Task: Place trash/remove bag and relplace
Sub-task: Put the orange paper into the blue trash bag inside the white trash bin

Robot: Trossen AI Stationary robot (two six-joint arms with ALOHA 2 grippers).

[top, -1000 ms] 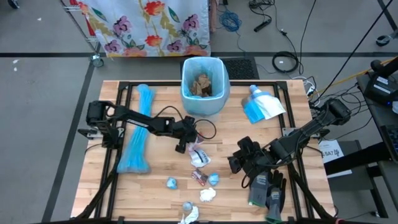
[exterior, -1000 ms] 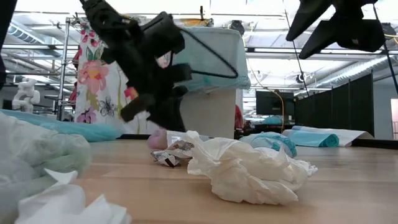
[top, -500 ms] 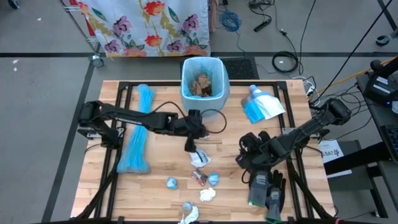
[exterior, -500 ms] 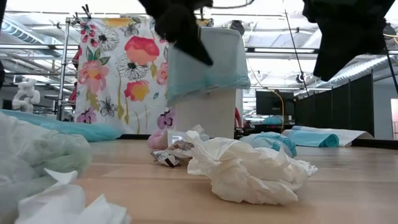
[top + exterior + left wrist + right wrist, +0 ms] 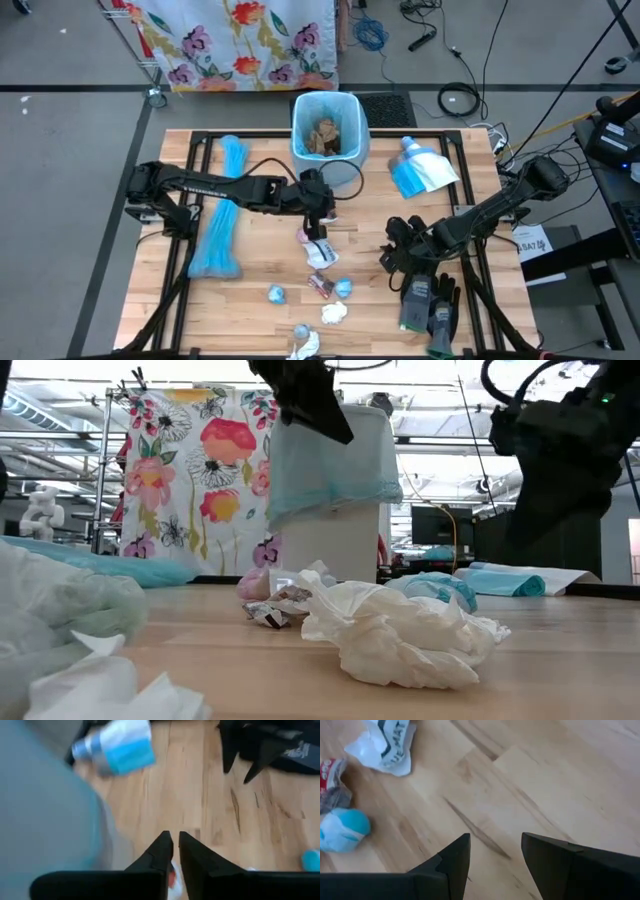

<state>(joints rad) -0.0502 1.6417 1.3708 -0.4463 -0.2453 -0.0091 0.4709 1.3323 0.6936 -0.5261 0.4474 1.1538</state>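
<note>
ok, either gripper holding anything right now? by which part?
Left gripper is slightly open and empty; a small white and red wrapper lies on the table beyond the fingertips. Right gripper is open over bare table, holding nothing.

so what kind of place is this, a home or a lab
Likely a lab or workshop: a wooden table on a black frame, loose cables on the grey floor, and open ceiling ducts behind.

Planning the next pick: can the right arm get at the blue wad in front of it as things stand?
Probably yes. The right gripper hovers with jaws open over bare wood, and the blue wad lies a short way off with nothing between; the red-and-white wrapper only touches its far side.
</note>
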